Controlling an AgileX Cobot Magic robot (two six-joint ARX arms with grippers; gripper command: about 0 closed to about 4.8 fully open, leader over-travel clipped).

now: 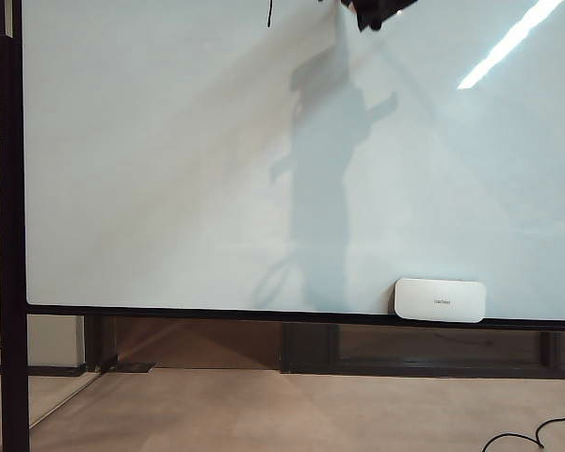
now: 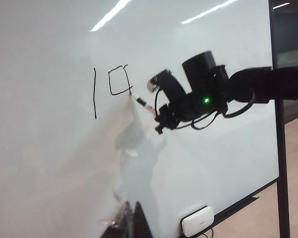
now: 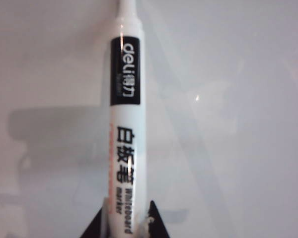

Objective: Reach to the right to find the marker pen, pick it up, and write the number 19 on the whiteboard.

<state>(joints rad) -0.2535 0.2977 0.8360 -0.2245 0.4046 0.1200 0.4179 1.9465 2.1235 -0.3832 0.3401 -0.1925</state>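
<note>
At whiteboard [image 1: 169, 188] 12 o'clock edge, right gripper [image 3: 125, 225] jaws clamped marker pen [image 3: 125, 124], tip at number 19 [image 2: 114, 84]; eraser [image 1: 440, 299] at 5 o'clock; left gripper partly seen.

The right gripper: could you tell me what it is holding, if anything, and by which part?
The right gripper holds the marker pen by the rear of its barrel, tip on the whiteboard. The left gripper is partly in view.

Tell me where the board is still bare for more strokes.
Bare: the whiteboard below the number 19 down to the eraser, and left of the strokes. Crowded: beside the 9, where the right end effector holds the marker pen at the loop.
</note>
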